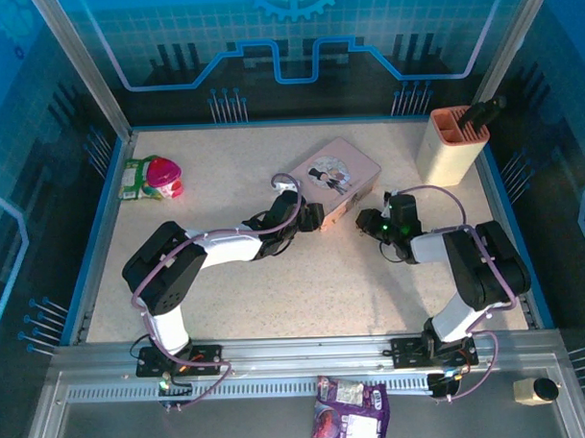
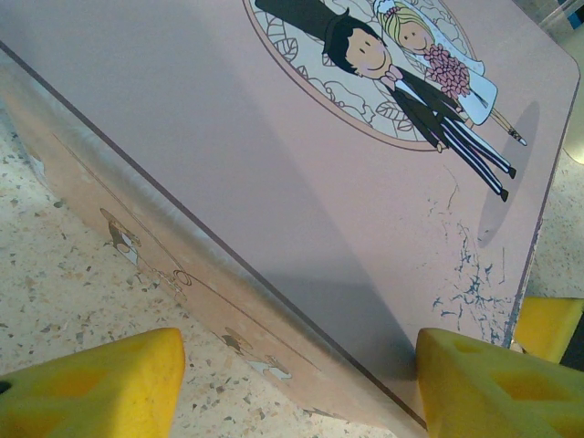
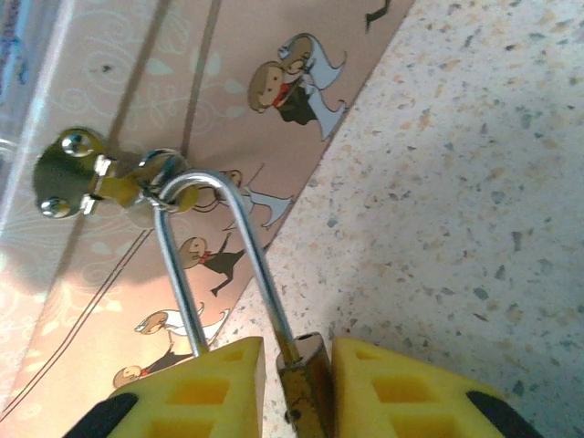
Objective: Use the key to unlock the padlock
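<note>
The brass padlock (image 3: 308, 392) hangs by its silvery shackle (image 3: 208, 246) from the brass hasp (image 3: 82, 173) on the side of the pink tin (image 1: 334, 174). My right gripper (image 3: 297, 383) stands around the padlock's body, open only a little. Its right finger touches the body and a thin gap shows on the left. One leg of the shackle runs down behind the left finger. My left gripper (image 2: 301, 383) is open at the tin's (image 2: 319, 182) near left corner, one finger over the table and one over the lid's edge. The key is hidden.
A beige holder (image 1: 450, 144) with a dark tool in it stands at the back right. A pink and green toy (image 1: 152, 178) lies at the back left. A purple packet (image 1: 349, 406) rests on the front rail outside the table.
</note>
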{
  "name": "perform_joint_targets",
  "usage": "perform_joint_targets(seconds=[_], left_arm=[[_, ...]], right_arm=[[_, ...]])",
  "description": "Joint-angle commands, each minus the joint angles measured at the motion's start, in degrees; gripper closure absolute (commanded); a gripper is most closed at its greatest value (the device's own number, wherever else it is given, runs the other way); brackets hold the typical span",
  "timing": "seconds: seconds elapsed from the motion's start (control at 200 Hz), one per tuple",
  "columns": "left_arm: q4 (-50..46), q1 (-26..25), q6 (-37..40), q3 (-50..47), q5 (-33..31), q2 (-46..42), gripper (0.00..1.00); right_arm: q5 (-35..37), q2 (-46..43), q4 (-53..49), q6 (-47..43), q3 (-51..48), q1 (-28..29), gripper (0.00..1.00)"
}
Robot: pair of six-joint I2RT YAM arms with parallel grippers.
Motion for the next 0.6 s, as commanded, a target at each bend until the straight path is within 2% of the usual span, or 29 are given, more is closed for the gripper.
perform_joint_targets(seconds=[0.0,0.16,0.325,0.595], left_arm=[[-7.85,0.25,0.69,-1.75,-2.27,1.81,0.33],[-7.94,0.27,0.65,-1.65,-2.30,1.73,0.33],[-8.05,0.24,0.68,-1.65,-2.31,1.65,0.33],[-8.01,0.20,0.61,-1.56,-2.18,1.96,0.33]], right_arm=[[-6.65,0.52,4.25,-2.17,-1.39,-1.71,0.73],[-9.26,1.53,5.07,-2.67,-1.81,-2.74,0.74],[-8.57,1.27,4.62,-2.92,-2.73,-3.09,0.74],[-5.69,-2.50,-4.81,-10.39,-0.84,-3.62,0.72]])
